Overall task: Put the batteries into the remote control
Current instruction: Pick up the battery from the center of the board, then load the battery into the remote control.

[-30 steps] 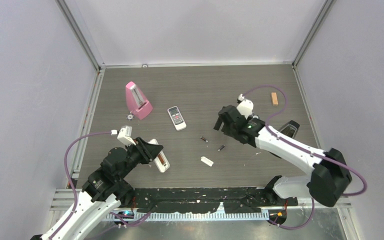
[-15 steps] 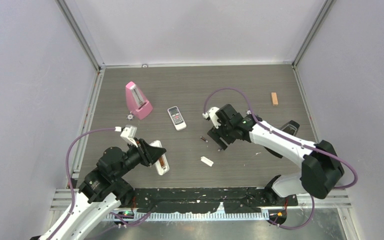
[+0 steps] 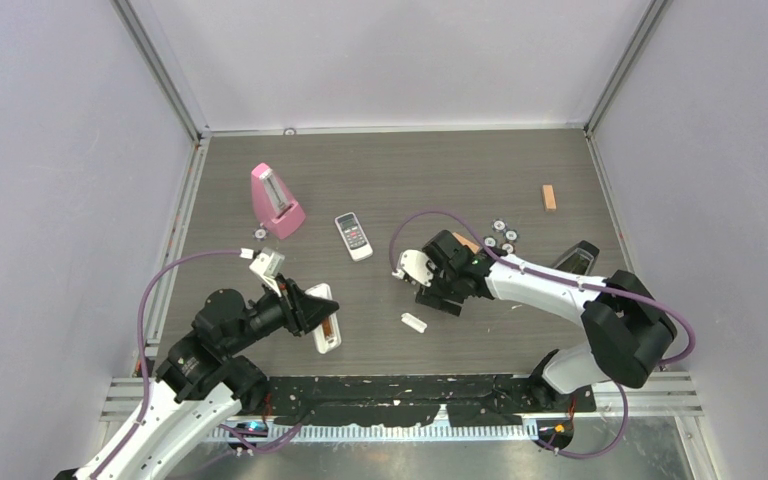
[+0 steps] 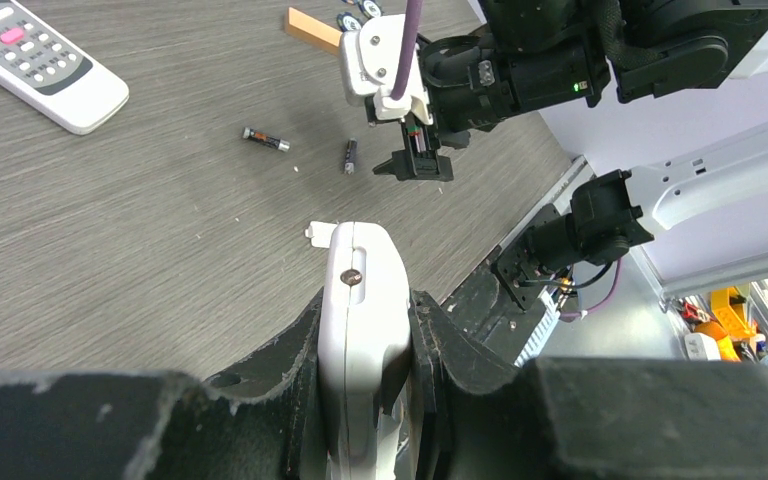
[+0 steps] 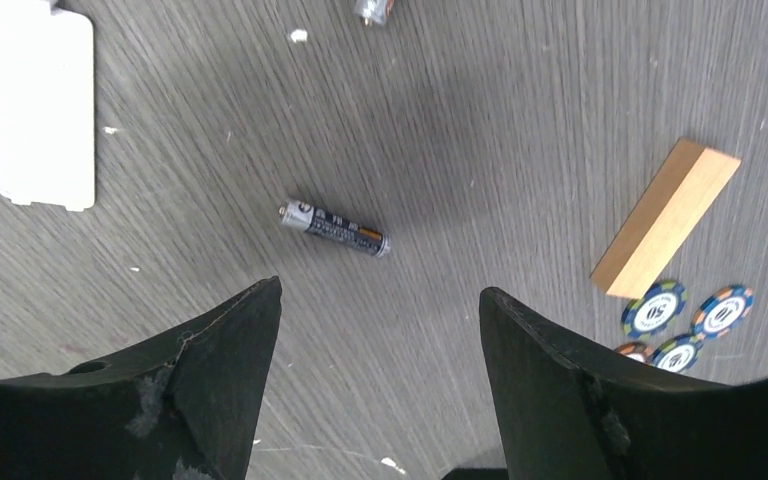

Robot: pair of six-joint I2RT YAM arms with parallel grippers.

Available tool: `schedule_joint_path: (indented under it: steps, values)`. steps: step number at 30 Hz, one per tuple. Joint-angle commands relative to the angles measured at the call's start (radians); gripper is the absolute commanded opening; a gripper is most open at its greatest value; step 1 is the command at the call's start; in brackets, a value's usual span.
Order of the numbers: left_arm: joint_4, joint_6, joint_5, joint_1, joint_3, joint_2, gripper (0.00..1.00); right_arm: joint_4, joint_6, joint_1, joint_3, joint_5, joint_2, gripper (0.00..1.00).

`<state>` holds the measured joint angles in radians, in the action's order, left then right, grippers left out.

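My left gripper (image 3: 305, 309) (image 4: 367, 300) is shut on the long slim white remote control (image 3: 323, 322) (image 4: 362, 285) and holds it on edge well above the table at the near left. Two batteries (image 4: 265, 139) (image 4: 350, 155) lie on the table beyond it. One of them (image 5: 335, 228) lies just ahead of my right gripper (image 5: 378, 290) (image 3: 443, 297), whose jaws stand open and empty above the table. The other (image 5: 372, 8) is cut by the top edge of the right wrist view. In the top view the right arm hides the batteries.
A small white battery cover (image 3: 414, 321) (image 5: 38, 110) lies near the batteries. A wider remote (image 3: 353, 236) and a pink metronome (image 3: 276, 201) stand further back. Poker chips (image 3: 505, 236) (image 5: 687, 312), a wooden block (image 5: 665, 218) and another block (image 3: 549, 197) lie to the right.
My right arm has swung left and nearer, coming down over the batteries and uncovering the chips. My left gripper has shifted slightly right with the remote control.
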<state>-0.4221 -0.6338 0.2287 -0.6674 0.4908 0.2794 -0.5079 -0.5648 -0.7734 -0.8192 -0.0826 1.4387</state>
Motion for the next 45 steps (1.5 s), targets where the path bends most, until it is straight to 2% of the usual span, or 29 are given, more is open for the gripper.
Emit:
schedule_joint_path:
  steps: [1,8,17,19,23,25,29,34,39,41,45]
  values:
    - [0.065,0.018,0.017,0.004,0.042,-0.009,0.0,0.106,-0.097,-0.007,-0.001,0.053,0.028,0.76]
    - [0.06,0.015,-0.001,0.003,0.039,-0.025,0.0,0.135,-0.107,-0.002,-0.035,0.126,0.097,0.59]
    - [0.058,0.011,-0.006,0.004,0.032,-0.032,0.0,0.13,-0.069,0.014,-0.048,0.11,0.138,0.55]
    - [0.059,0.009,-0.006,0.004,0.033,-0.03,0.0,0.129,-0.046,0.023,-0.054,0.11,0.143,0.52]
    - [0.057,0.009,-0.008,0.004,0.034,-0.03,0.0,0.112,-0.007,0.049,-0.059,0.118,0.147,0.36]
    - [0.058,0.008,-0.013,0.004,0.032,-0.033,0.0,0.107,0.007,0.055,-0.058,0.118,0.143,0.24]
    - [0.069,-0.004,-0.021,0.004,0.019,-0.041,0.0,0.121,0.066,0.059,-0.066,0.119,0.104,0.13]
    - [0.112,-0.037,-0.027,0.004,-0.005,-0.048,0.0,0.196,0.251,0.058,-0.099,0.162,-0.017,0.06]
    - [0.173,-0.109,-0.026,0.004,-0.03,-0.049,0.0,0.341,0.562,0.037,-0.083,0.212,-0.225,0.06]
    - [0.208,-0.151,-0.027,0.003,-0.048,-0.053,0.0,0.413,0.691,0.012,-0.061,0.225,-0.3,0.05]
    - [0.253,-0.225,-0.054,0.004,-0.071,-0.051,0.0,0.534,0.883,-0.139,-0.025,0.157,-0.406,0.06]
